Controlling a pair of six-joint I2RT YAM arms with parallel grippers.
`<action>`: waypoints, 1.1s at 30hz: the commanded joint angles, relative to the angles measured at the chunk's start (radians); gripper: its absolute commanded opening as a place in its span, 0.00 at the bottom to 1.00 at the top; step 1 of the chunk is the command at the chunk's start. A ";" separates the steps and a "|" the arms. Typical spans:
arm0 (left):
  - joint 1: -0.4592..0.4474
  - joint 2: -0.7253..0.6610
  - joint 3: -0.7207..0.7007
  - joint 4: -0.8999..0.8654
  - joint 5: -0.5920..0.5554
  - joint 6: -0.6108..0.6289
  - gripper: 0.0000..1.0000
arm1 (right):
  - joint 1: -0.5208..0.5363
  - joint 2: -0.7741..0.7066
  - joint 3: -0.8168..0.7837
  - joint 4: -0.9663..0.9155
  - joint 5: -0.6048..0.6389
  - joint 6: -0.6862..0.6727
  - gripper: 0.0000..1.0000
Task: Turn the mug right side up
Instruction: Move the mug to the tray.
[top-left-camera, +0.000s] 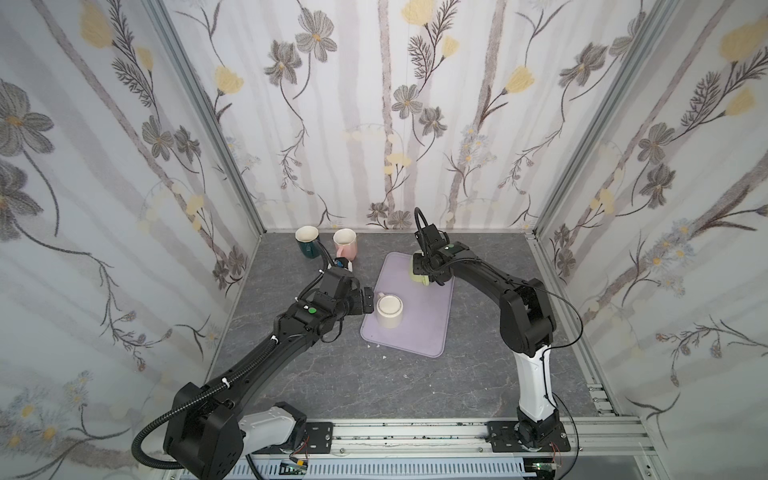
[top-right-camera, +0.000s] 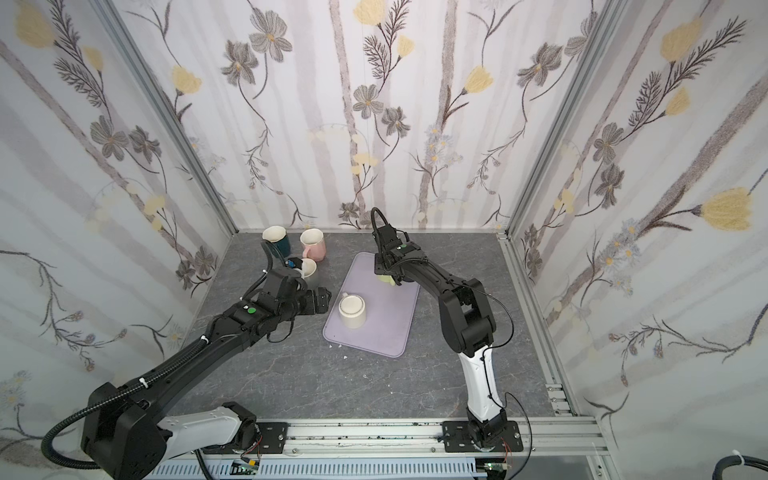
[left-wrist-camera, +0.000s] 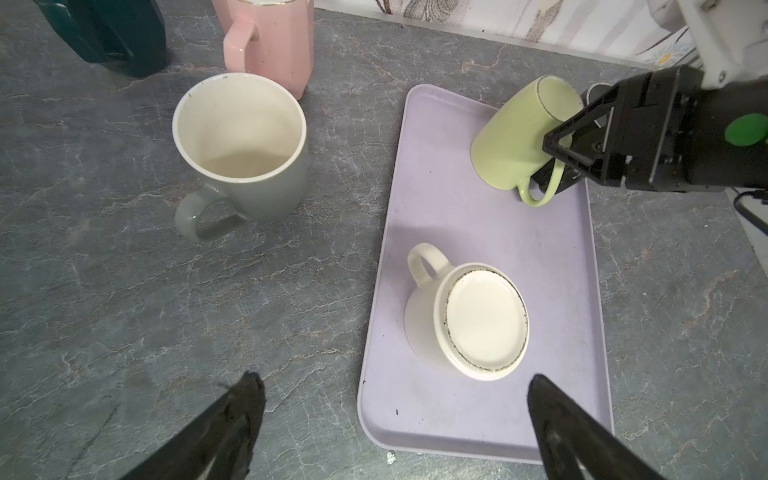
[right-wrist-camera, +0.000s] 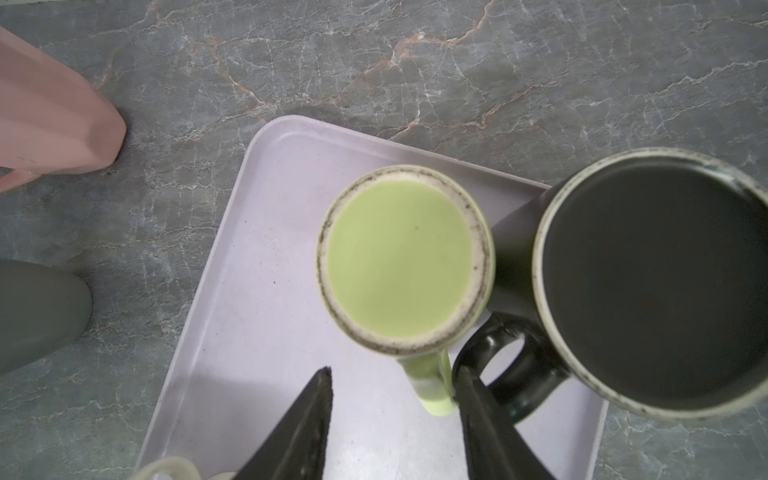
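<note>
Pale green ceramic was the piece in hand. The green glazed mug (left-wrist-camera: 511, 141) sat tipped at the far end of the flat lavender plastic tray (left-wrist-camera: 478, 241), its base raised and slanted and its mouth low toward the tray, neither inverted nor upright. My right gripper (right-wrist-camera: 395, 372) had its jaws roughly half open with the mug's loop handle between them. The handle lay against one jaw while a gap showed at the other, so I could not tell whether it was truly clamped or only hooked.

Just beside it, the black stoneware mug (right-wrist-camera: 648, 282) stood base up on the same tray. Nearer me, the cream ceramic mug (left-wrist-camera: 482, 320) also rested on its rim. My left gripper (left-wrist-camera: 397, 380) hung by the tray's left edge beside that cream mug, jaws spread fully wide and holding nothing.

Off the tray, on the grey marbled table (left-wrist-camera: 124, 311), three mugs stood mouth up: a grey glazed mug (left-wrist-camera: 241, 137), a pink faceted mug (left-wrist-camera: 282, 45) and a dark teal mug (left-wrist-camera: 108, 33).

I judged the job about half done, with three upright, one mid-turn and two untouched. For the green mug, what remained was to finish the turn and set it on its base.
</note>
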 joint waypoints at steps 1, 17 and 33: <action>0.001 0.002 0.002 0.027 -0.019 -0.008 1.00 | -0.002 0.017 0.020 -0.009 0.013 -0.014 0.48; 0.000 0.039 0.005 0.043 -0.016 -0.013 1.00 | -0.012 0.092 0.086 -0.065 0.024 -0.040 0.22; 0.000 0.034 0.001 0.035 -0.028 -0.006 1.00 | -0.014 0.165 0.186 -0.117 0.048 -0.022 0.22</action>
